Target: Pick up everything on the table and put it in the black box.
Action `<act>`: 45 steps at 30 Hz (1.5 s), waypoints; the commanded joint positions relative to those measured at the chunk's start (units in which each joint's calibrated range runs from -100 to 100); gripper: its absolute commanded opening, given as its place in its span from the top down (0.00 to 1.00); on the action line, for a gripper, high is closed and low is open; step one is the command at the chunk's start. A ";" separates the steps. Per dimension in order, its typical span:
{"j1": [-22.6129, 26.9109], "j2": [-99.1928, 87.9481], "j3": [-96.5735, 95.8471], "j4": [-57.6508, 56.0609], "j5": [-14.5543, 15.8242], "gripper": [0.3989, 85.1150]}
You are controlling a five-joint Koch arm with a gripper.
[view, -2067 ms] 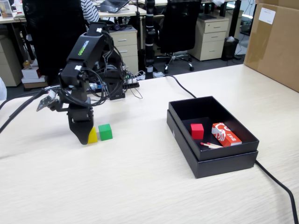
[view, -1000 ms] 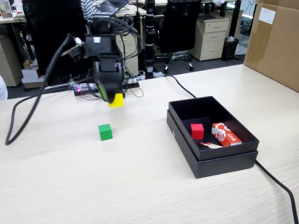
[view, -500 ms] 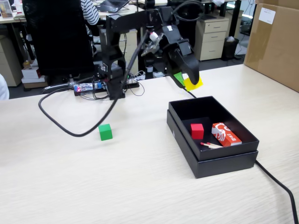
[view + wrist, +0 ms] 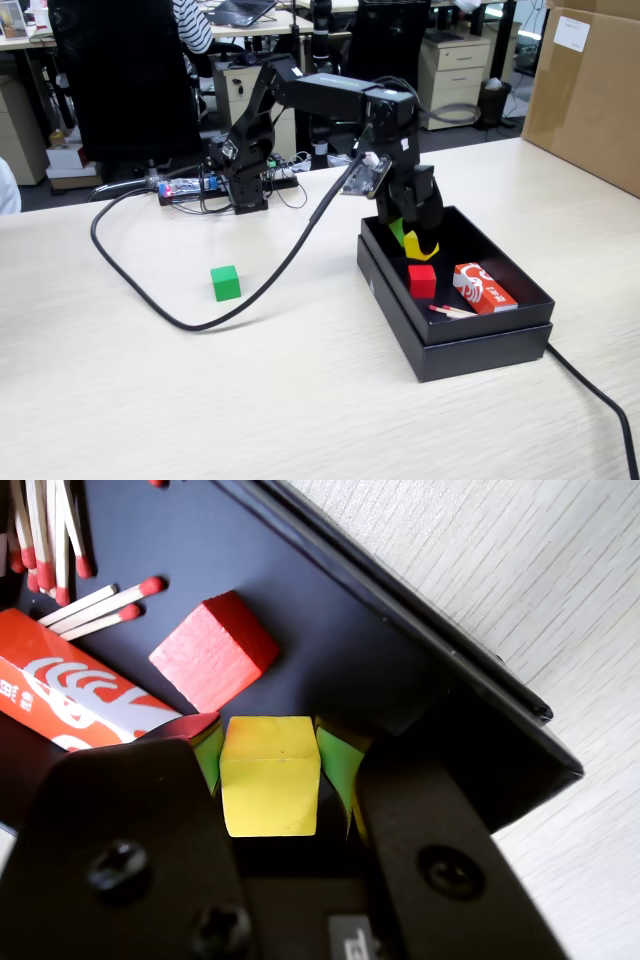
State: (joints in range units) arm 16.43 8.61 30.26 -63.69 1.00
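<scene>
an office of chairs and drawer units lies behind the pale beige wood-grain desk (image 4: 300,400). the black hand (image 4: 270,770) grips the small yellow wooden cube (image 4: 270,775) over the shallow matte black box (image 4: 520,340), just beside the small red cube (image 4: 422,281) inside. released here, the yellow cube would settle in the box beside the red one. the small green cube (image 4: 225,283) waits on the desk, well apart from the box.

- The matte black, boxy-linked hobby arm (image 4: 330,95) is showing bundled dark wires at its joints.
- A thick black cable (image 4: 250,290) is trailing from it.
- The black plastic gripper (image 4: 283,780) is wearing bright green pads (image 4: 340,765) and showing dark cross-head screws (image 4: 117,858) on both jaws.
</scene>
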 commanded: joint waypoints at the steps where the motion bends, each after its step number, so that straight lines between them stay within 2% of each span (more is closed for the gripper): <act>1: -0.20 -0.86 4.37 -0.37 0.05 0.99; 2: -0.34 -0.06 4.19 -0.46 -0.05 0.70; 5: -0.44 -0.75 3.92 -0.72 -0.05 0.56; 6: -0.49 -1.21 3.83 -0.72 0.00 0.54; 16: -2.00 -22.89 0.38 -0.98 -0.59 0.54; 17: -3.08 -29.66 -1.34 -0.98 -1.12 0.54; 18: -4.49 -37.24 -4.06 -1.07 -1.76 0.48; 20: -7.13 -48.02 -9.86 -2.53 -3.22 0.47; 27: -14.11 -65.46 -30.35 -2.53 -7.08 0.43; 30: -17.48 -68.56 -38.60 -2.53 -8.30 0.43; 37: -21.88 -68.10 -46.31 -2.53 -9.67 0.43; 40: -23.64 -65.12 -47.12 -2.19 -10.94 0.43; 45: -25.35 -57.43 -44.95 -1.93 -11.33 0.43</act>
State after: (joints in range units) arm -8.18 -51.20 -19.12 -66.01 -10.04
